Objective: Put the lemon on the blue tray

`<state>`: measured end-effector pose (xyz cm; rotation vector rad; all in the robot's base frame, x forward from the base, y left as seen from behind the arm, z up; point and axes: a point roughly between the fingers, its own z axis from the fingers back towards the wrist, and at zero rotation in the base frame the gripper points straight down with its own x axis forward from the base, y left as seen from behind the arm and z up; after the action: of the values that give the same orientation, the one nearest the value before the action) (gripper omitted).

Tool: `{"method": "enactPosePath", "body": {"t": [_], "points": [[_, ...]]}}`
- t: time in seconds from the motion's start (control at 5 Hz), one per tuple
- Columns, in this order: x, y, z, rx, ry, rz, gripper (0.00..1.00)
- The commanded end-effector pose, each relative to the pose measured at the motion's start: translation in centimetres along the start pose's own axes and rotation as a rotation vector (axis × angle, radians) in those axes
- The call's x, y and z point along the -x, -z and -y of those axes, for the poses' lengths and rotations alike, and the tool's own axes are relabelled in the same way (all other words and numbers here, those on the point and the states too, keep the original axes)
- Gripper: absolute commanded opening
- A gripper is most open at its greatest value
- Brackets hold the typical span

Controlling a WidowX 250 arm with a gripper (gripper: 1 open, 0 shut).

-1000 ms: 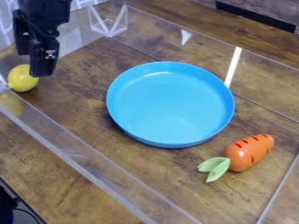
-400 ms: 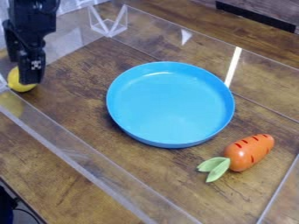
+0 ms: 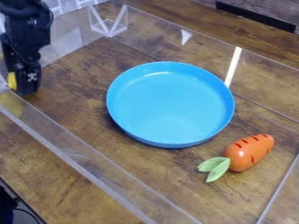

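At the far left of the wooden table, only a thin yellow edge of the lemon (image 3: 10,81) shows; the rest is hidden behind my black gripper (image 3: 21,84). The gripper points almost straight down, low over the lemon, and its jaws stand open. I cannot tell whether the fingers touch the fruit. The blue tray (image 3: 170,103), large and round with a raised rim, sits empty in the middle of the table, well to the right of the gripper.
An orange toy carrot (image 3: 250,151) with green leaves lies right of the tray near the front. A clear plastic barrier (image 3: 70,140) runs along the table's front-left edge. A clear plastic corner piece stands at the back.
The gripper has come down and to the left, from above and right of the lemon to over it. The lemon, plainly visible before, is now almost fully covered. Jaws stayed open.
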<state>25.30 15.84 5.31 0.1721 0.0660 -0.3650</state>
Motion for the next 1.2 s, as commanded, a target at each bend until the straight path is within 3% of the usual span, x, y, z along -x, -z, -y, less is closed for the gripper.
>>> {"method": "enactPosePath", "body": {"t": [0.0, 1.0], "points": [[0.1, -0.1, -1.3, -0.033, -0.039, 0.026, 1.00], [0.1, 1.9, -2.4, -0.030, -0.101, 0.047, 1.00]]}}
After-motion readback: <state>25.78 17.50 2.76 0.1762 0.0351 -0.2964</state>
